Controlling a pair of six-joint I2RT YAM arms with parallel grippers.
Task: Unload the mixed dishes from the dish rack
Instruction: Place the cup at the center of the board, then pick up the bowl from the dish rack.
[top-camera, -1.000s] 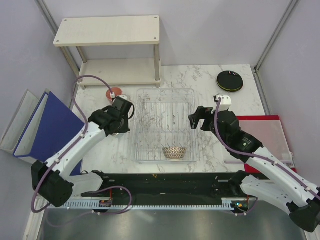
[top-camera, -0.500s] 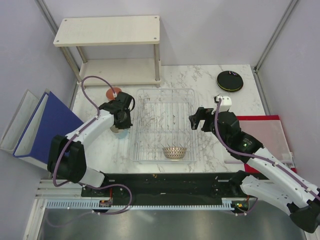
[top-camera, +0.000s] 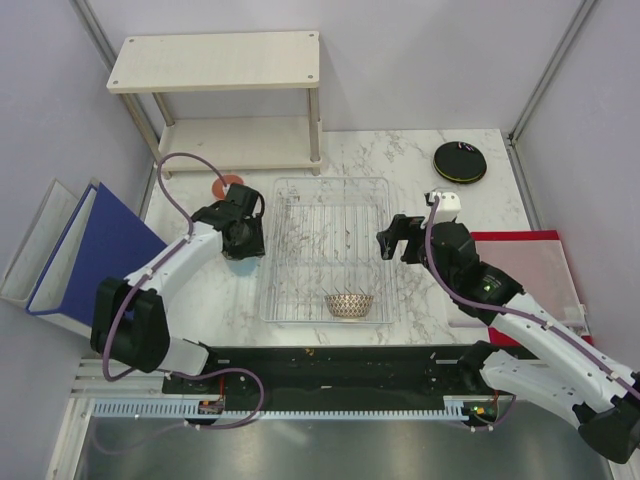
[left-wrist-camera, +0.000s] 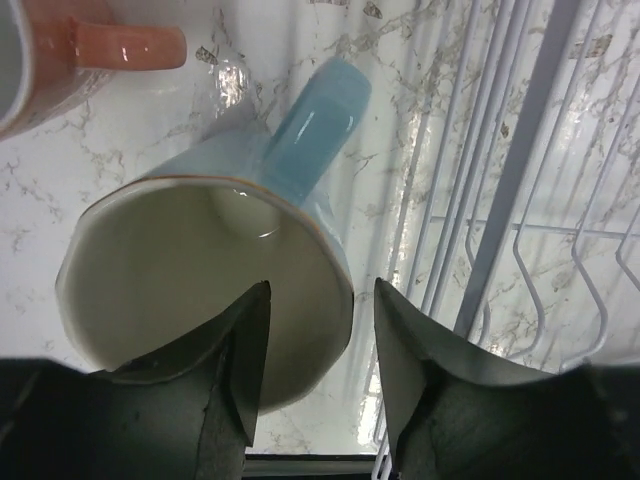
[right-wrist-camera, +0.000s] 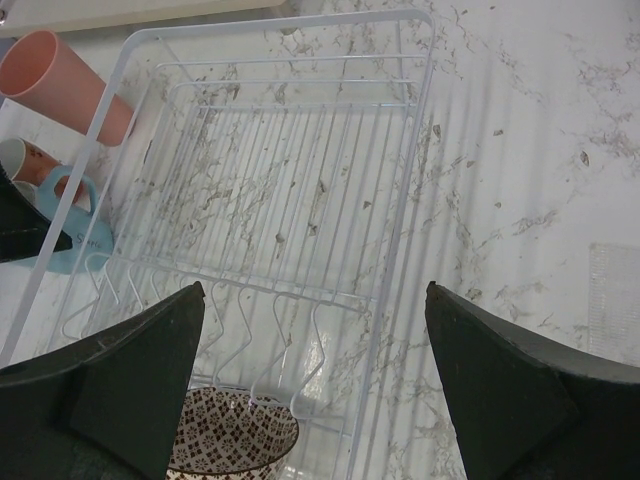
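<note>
My left hand (left-wrist-camera: 320, 285) was released, astride the rim of the blue cup (left-wrist-camera: 200, 250), which stood near the left edge of the worktop (top-camera: 420, 170), outside the rack (top-camera: 325, 215). Next, probably: close on the rim.

Top external camera is fixed high behind the arm bases, looking down from a distance over the whole table (top-camera: 420, 160). Left wrist camera looks steeply down at very close range onto the light blue cup (left-wrist-camera: 310, 120) beside the dish rack (left-wrist-camera: 510, 190). Right wrist camera sits higher, facing obliquely across the rack. All three views share the rack; both wrist views share the cup
</note>
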